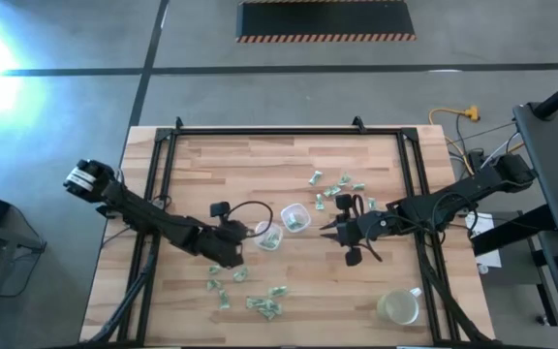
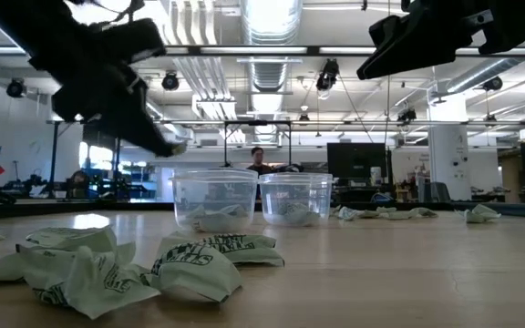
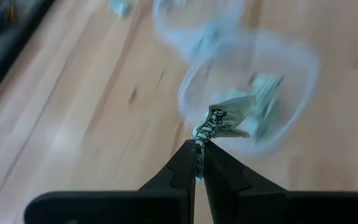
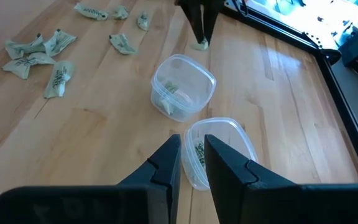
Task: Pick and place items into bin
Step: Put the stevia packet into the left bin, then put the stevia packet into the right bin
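My left gripper (image 3: 197, 149) is shut on one pale green-and-white crumpled wrapper (image 3: 225, 121). It hangs above the wood beside the nearer of two small clear tubs (image 1: 269, 236), (image 1: 295, 218), each with a few wrappers inside. The right wrist view shows this gripper (image 4: 201, 28) beyond the tubs, the wrapper (image 4: 201, 44) at its tips. My right gripper (image 4: 191, 158) hovers on the tubs' other side, its fingers a narrow gap apart and nothing between them. Loose wrappers lie in two groups on the table (image 1: 337, 184), (image 1: 255, 296). My left gripper pinches one end of the crumpled wrapper (image 3: 199, 139) between its two fingertips. The fingers slant downward, coming from the table's left. The rest of the wrapper sticks out past the tips, clear of the table.
A yellowish-white mug (image 1: 398, 307) stands near the front right corner. Black frame rails (image 1: 158, 184) run along the table's left and right sides. One group of loose wrappers lies between the tubs and the far edge.
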`<action>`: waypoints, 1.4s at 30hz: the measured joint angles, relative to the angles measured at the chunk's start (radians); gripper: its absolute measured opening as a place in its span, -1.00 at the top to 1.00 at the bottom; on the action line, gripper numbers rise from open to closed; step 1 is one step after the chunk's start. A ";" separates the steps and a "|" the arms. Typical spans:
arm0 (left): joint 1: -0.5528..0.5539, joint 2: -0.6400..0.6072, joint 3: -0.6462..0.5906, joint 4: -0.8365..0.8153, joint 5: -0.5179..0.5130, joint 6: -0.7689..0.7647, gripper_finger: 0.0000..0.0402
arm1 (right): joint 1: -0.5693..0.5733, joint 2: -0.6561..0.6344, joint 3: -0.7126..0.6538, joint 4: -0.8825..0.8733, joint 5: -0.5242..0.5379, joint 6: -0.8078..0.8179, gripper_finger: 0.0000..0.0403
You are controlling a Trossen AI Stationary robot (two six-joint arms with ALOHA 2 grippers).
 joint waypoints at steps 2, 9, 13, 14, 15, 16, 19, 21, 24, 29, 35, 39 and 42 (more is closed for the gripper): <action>0.000 0.000 -0.005 0.080 0.000 0.070 0.96 | 0.000 0.000 0.000 0.000 0.000 0.000 0.70; 0.003 0.005 -0.007 0.229 0.001 0.190 0.96 | 0.000 0.000 0.000 -0.001 0.000 0.000 0.70; 0.013 0.068 -0.002 0.257 0.005 0.236 0.96 | 0.000 0.000 0.000 -0.001 0.000 0.000 0.70; 0.016 0.088 0.009 0.260 0.006 0.245 0.96 | 0.000 0.000 0.000 -0.001 0.000 0.003 0.70; 0.019 0.103 0.017 0.265 0.008 0.253 0.96 | 0.000 0.000 0.000 -0.003 0.000 0.004 0.70; 0.021 0.114 0.021 0.261 0.008 0.263 0.96 | 0.000 0.000 0.000 -0.006 0.000 0.004 0.70; 0.029 0.140 0.038 0.261 0.009 0.270 0.96 | 0.000 0.000 0.000 -0.010 0.000 0.005 0.70; 0.031 0.141 0.043 0.252 0.009 0.273 0.96 | 0.000 0.000 0.000 -0.012 0.000 0.004 0.70; 0.032 0.139 0.053 0.263 0.008 0.276 0.93 | 0.000 0.000 0.000 -0.024 0.000 0.006 0.70; 0.033 0.139 0.053 0.258 0.031 0.276 0.71 | 0.000 0.000 0.000 -0.028 0.000 0.008 0.70; 0.033 0.137 0.053 0.252 0.032 0.275 0.37 | 0.000 0.000 0.000 -0.052 0.000 0.018 0.70; 0.033 0.121 0.053 0.246 0.032 0.289 0.24 | 0.001 -0.002 0.000 -0.222 0.064 0.123 0.70; 0.027 0.103 0.053 0.247 0.032 0.291 0.21 | 0.000 -0.002 0.000 -0.406 0.175 0.254 0.70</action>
